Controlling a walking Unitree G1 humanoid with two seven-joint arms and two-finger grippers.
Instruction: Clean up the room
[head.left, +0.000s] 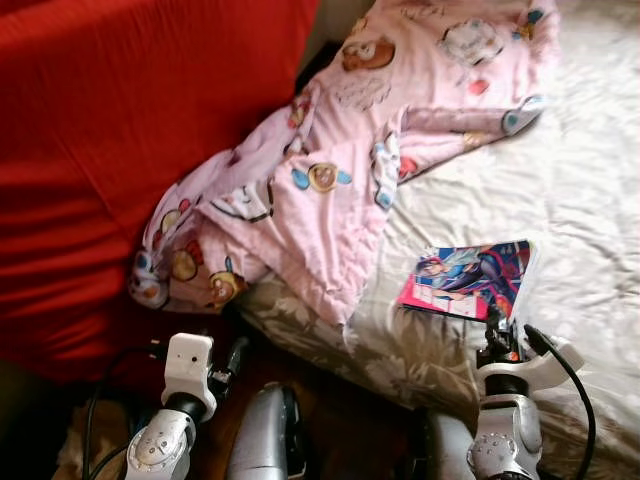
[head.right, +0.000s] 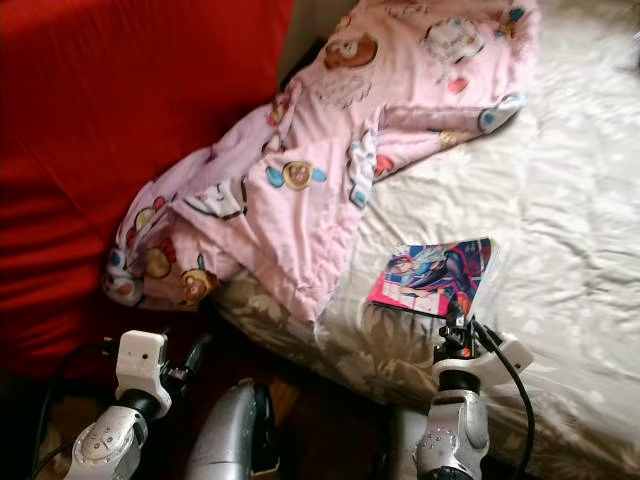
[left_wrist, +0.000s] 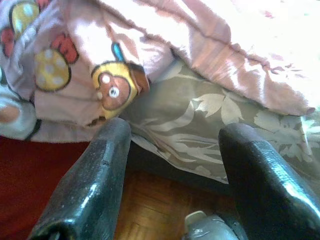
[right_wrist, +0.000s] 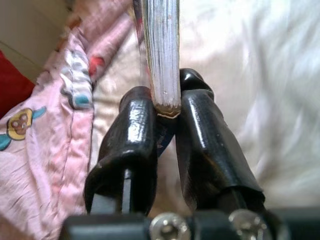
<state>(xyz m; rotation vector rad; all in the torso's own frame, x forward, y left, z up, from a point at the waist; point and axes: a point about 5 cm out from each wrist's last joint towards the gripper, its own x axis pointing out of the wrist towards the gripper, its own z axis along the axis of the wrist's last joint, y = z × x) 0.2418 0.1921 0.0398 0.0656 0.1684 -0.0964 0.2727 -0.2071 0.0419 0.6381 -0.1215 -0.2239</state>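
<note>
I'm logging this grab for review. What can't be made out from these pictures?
- Book: cover text, too small and blurred in the eye views.
- Book's far end: cut off by the right wrist view's edge above the right gripper.
- Bed beneath the pink blanket: covered.

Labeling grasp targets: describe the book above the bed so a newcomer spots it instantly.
Above the bed with the pale floral cover, beside the rumpled pink cartoon blanket, is a thin comic book. The right gripper pinches its near edge. Its glossy blue-and-magenta cover is the only flat, rigid thing there.
</note>
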